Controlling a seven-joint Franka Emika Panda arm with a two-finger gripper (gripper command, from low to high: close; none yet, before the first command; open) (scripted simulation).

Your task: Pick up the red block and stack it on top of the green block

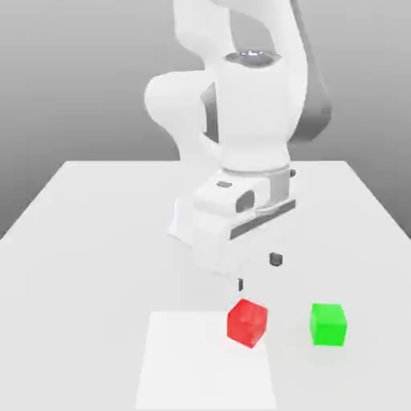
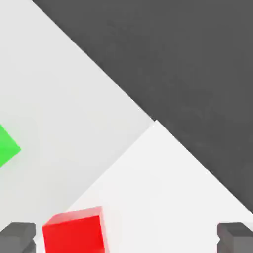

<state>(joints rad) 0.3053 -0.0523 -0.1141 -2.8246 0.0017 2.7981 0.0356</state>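
The red block [image 1: 247,323] rests on the white table near its front, on the corner of a brighter white patch. The green block [image 1: 328,324] sits beside it toward the exterior view's right, a small gap apart. My gripper [image 1: 258,272] hovers open just behind and above the red block, holding nothing. In the hand view the two dark fingertips [image 2: 17,237] stand wide apart. The red block [image 2: 74,232] lies between them, close to one finger. The green block [image 2: 6,146] shows partly at the picture's border.
The white table [image 1: 96,241] spreads wide around both blocks. A brighter white square patch [image 1: 209,361] lies at the front. In the hand view the table's edge runs diagonally, with dark floor [image 2: 188,74] beyond it. The arm's white body [image 1: 241,160] rises behind the blocks.
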